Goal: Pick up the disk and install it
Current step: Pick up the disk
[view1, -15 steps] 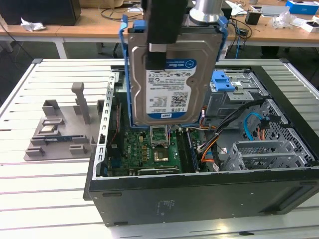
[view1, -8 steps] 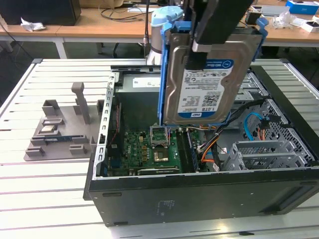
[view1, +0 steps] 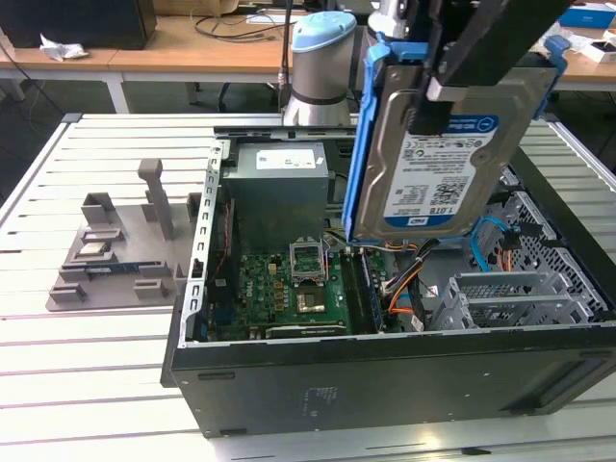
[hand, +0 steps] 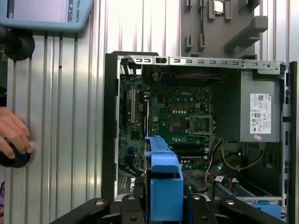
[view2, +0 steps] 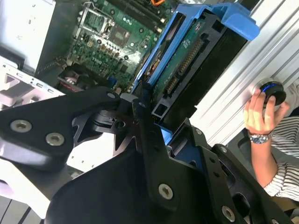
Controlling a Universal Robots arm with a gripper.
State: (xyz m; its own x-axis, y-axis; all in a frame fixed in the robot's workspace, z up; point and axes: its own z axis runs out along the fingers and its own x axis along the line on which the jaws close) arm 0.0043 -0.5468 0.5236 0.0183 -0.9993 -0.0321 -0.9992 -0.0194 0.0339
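The disk [view1: 438, 168] is a silver drive with a blue-and-white label in a blue plastic bracket. It hangs upright in the air above the open computer case [view1: 385, 380], over the case's side at the exterior view's right. My gripper [view1: 438, 96] is shut on it from above, with a black finger lying across its labelled face. In the second wrist view the black fingers [view2: 149, 140] clamp the disk [view2: 187, 65] by its flat faces. In the first wrist view the blue bracket [hand: 163, 182] sticks out between the fingers, above the motherboard [hand: 182, 116].
Inside the case are a grey power-supply box [view1: 279, 183], a grey drive cage [view1: 510, 298] and loose cables [view1: 399, 284]. A grey fixture [view1: 115, 241] stands on the slatted table at the exterior view's left. A person's hand [view2: 257, 112] rests on a knob beside the table.
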